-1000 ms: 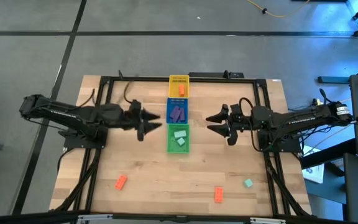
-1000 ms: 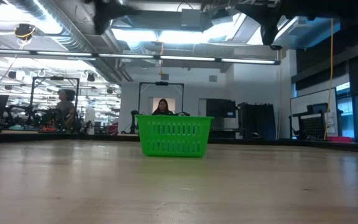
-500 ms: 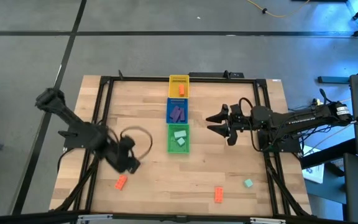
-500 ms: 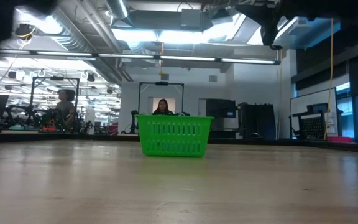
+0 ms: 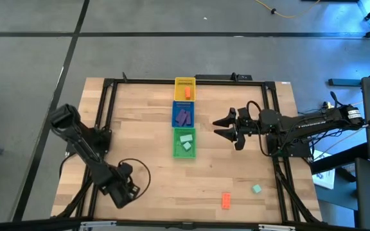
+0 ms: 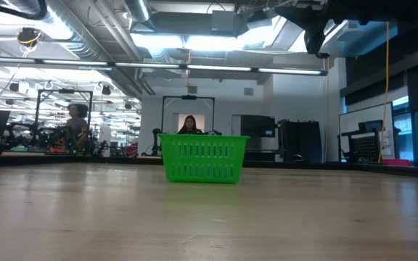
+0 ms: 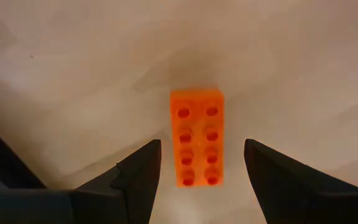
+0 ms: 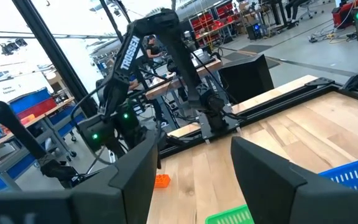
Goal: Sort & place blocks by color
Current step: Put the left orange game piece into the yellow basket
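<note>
My left gripper [image 5: 122, 190] is over the table's near left part, pointing down. It is open, and its fingers stand on either side of an orange block [image 7: 197, 137] that lies flat on the wood, untouched; the high view hides this block under the gripper. My right gripper [image 5: 220, 126] hovers open to the right of the trays. A second orange block [image 5: 226, 200] and a teal block [image 5: 256, 189] lie near the near right edge. The yellow tray [image 5: 185, 82] holds an orange block, the blue tray [image 5: 177, 108] purple ones, and the green tray [image 5: 177, 151] mint ones.
The three trays stand in a row down the table's middle. A black frame [image 5: 108, 96] runs around the table top. In the low view the green tray [image 6: 203, 157] shows as a slatted basket, with people far behind it in the room.
My left arm has swung from beside the trays toward the table's near left corner, turned to point down and come over the orange block, which the high view now hides. My right arm has kept still.
</note>
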Motion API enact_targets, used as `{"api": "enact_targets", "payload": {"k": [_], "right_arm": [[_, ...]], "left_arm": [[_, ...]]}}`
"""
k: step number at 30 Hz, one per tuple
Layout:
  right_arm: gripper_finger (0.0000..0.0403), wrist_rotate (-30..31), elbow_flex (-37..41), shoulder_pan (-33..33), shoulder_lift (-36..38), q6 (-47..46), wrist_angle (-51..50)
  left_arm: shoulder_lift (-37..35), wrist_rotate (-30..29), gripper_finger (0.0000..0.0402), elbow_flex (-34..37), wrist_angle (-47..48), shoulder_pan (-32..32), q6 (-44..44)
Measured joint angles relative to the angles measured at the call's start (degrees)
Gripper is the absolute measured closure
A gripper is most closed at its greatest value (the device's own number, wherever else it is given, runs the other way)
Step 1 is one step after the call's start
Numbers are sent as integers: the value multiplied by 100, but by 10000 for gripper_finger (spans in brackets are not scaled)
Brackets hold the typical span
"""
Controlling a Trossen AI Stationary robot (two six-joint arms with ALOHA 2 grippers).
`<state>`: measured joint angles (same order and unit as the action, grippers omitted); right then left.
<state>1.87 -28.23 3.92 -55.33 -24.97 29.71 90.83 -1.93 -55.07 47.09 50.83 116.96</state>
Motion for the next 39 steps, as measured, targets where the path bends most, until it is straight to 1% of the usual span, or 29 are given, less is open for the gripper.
{"api": "enact_targets", "payload": {"k": [18,23,27,32,35,39], "right_arm": [[194,15,0,0,0,20,-7],[194,13,-2,0,0,20,-52],[194,11,-2,0,0,7,-83],[194,0,-2,0,0,6,-87],[194,0,-2,0,0,4,-91],[194,0,-2,2,0,4,-94]], "left_arm": [[567,-7,179,2,-186,-31,-5],[566,-14,179,167,-354,-33,-2],[532,33,179,385,-678,-33,-8],[533,47,180,422,-710,-54,-8],[533,61,193,425,-716,-98,-53],[537,90,231,429,-730,-214,-263]]}}
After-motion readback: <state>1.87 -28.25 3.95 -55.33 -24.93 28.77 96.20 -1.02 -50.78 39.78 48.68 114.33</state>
